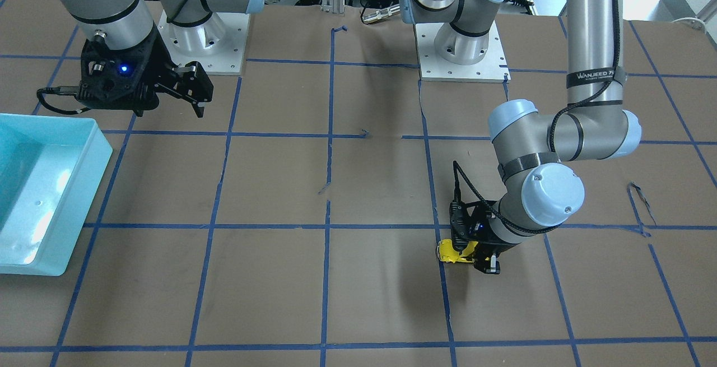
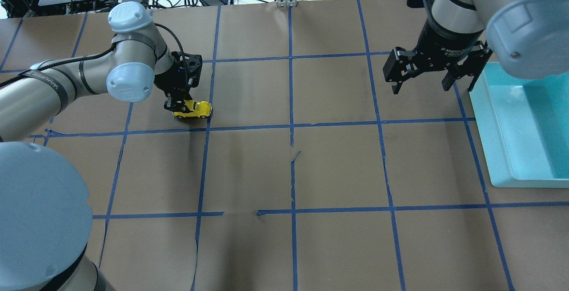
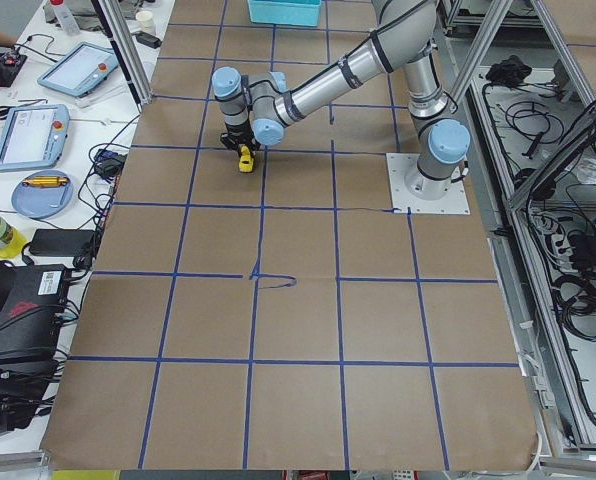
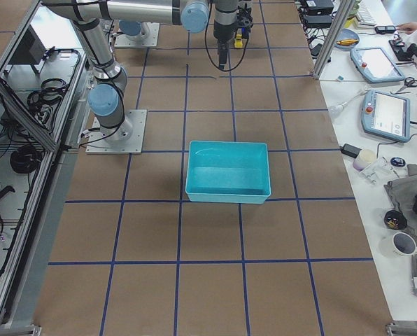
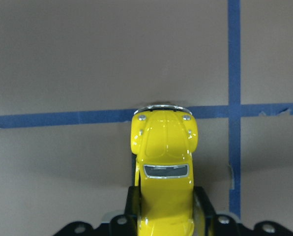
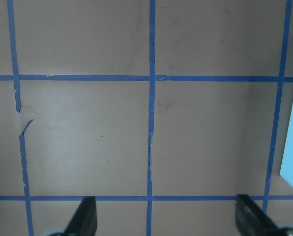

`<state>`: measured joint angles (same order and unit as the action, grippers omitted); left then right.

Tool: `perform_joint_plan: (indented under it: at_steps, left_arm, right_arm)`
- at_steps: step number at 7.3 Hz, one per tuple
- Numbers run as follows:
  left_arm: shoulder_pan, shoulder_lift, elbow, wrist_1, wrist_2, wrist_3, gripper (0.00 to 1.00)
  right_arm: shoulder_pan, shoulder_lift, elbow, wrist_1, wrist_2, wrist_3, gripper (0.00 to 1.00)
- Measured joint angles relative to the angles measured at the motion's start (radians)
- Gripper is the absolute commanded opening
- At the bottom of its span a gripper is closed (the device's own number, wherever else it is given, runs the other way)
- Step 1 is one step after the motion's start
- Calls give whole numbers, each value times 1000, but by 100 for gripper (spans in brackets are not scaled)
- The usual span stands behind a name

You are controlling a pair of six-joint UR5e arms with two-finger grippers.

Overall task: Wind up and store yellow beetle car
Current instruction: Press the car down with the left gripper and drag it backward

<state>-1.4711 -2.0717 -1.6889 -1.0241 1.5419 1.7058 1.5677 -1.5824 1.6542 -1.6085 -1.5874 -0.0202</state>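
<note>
Brown table (image 2: 338,166): left tool (image 2: 178,108) grips yellow beetle car (image 2: 196,109); strap (image 1: 592,79) reads WANJEED.

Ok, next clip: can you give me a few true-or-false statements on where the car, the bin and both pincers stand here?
1. The left pincer is shut on the yellow beetle car. True.
2. The car already lies in the teal bin. False: it is in the left pincer, low over the brown table cover on the robot's left, far from the bin, which holds nothing.
3. The right pincer is open and holds nothing. True.
4. The teal bin sits on the robot's left side. False: it sits on the robot's right, next to the right pincer.
</note>
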Motion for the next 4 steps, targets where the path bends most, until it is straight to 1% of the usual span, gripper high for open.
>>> perform_joint_plan:
  at_steps: [4]
  left_arm:
    - [0, -2, -1, -1, 2, -45, 15]
  right_arm:
    - [0, 0, 1, -1, 1, -1, 100]
